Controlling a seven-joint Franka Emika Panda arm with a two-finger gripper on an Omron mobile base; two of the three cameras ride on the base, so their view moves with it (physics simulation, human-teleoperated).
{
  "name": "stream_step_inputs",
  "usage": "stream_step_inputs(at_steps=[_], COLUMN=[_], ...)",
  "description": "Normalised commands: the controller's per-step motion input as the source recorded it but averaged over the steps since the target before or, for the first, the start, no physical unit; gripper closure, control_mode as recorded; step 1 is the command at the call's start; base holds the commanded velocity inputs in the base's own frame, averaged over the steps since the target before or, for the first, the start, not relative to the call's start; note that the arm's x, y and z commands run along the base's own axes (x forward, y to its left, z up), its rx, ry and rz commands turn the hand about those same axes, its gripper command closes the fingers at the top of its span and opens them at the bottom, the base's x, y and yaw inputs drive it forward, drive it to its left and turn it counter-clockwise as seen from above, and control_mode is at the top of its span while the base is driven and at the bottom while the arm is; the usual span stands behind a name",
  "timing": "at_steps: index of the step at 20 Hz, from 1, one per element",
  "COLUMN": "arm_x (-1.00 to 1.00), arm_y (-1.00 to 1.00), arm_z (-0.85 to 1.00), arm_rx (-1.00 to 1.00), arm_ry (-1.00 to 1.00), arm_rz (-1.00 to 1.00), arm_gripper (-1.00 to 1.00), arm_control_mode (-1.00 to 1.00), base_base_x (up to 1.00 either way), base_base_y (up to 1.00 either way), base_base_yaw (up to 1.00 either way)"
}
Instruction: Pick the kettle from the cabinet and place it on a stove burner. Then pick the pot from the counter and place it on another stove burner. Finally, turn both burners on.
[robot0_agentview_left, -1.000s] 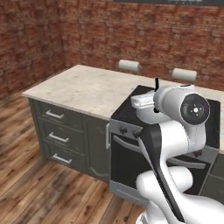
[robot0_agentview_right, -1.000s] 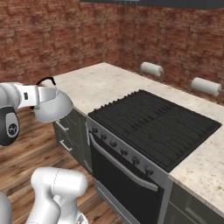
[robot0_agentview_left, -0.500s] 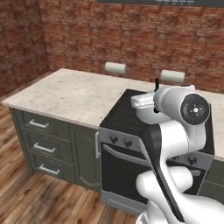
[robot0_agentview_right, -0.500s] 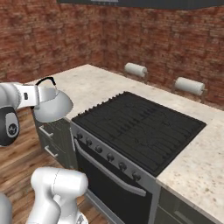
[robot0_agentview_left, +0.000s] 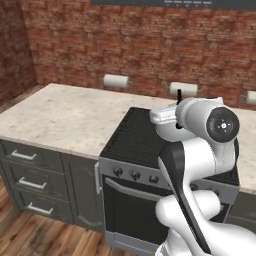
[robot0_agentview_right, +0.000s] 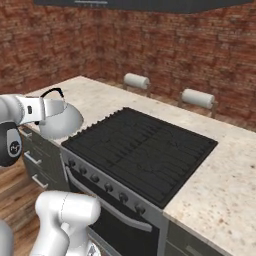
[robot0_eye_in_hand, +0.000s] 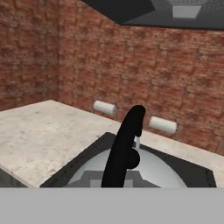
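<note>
The silvery-white kettle (robot0_agentview_right: 62, 120) hangs in the air left of the range, just off the cooktop's front left corner and above counter height. My gripper (robot0_agentview_right: 50, 102) is shut on its thin black arched handle (robot0_eye_in_hand: 124, 148). In the hand view the kettle's dome (robot0_eye_in_hand: 148, 168) lies at the bottom, with the black grated stove burners (robot0_agentview_right: 145, 147) beyond it. In the left base view my arm covers most of the kettle and just the top of its handle (robot0_agentview_left: 178, 95) pokes up over the cooktop (robot0_agentview_left: 132, 135). The pot and the cabinet are out of view.
Beige speckled counter (robot0_agentview_left: 65, 115) runs left of the range, over dark drawers (robot0_agentview_left: 30, 182), and continues on its right (robot0_agentview_right: 225, 170). Three paper towel rolls (robot0_agentview_right: 136, 80) (robot0_agentview_right: 198, 98) stand by the brick wall. A knob row (robot0_agentview_right: 107, 187) lines the range front. A dark overhang (robot0_eye_in_hand: 144, 11) hangs above.
The base has turned to the right, so the range has slid toward the middle of both base views. The kettle stays held in the same pose relative to my arm.
</note>
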Motion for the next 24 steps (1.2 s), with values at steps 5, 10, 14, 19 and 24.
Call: stream_step_inputs(at_steps=[5,10,14,19,24], arm_x=[0.00,0.00,0.00,0.00,0.00], arm_y=[0.00,0.00,0.00,0.00,0.00], arm_z=[0.00,0.00,0.00,0.00,0.00], arm_rx=[0.00,0.00,0.00,0.00,0.00], arm_ry=[0.00,0.00,0.00,0.00,0.00], arm_rz=[0.00,0.00,0.00,0.00,0.00], arm_gripper=[1.00,1.00,1.00,1.00,1.00], arm_control_mode=[1.00,1.00,1.00,1.00,1.00], base_base_x=[0.41,0.34,0.34,0.47,0.51], base_base_y=[0.00,0.06,0.04,0.00,0.00], base_base_yaw=[-0.19,-0.23,-0.21,-0.19,-0.10])
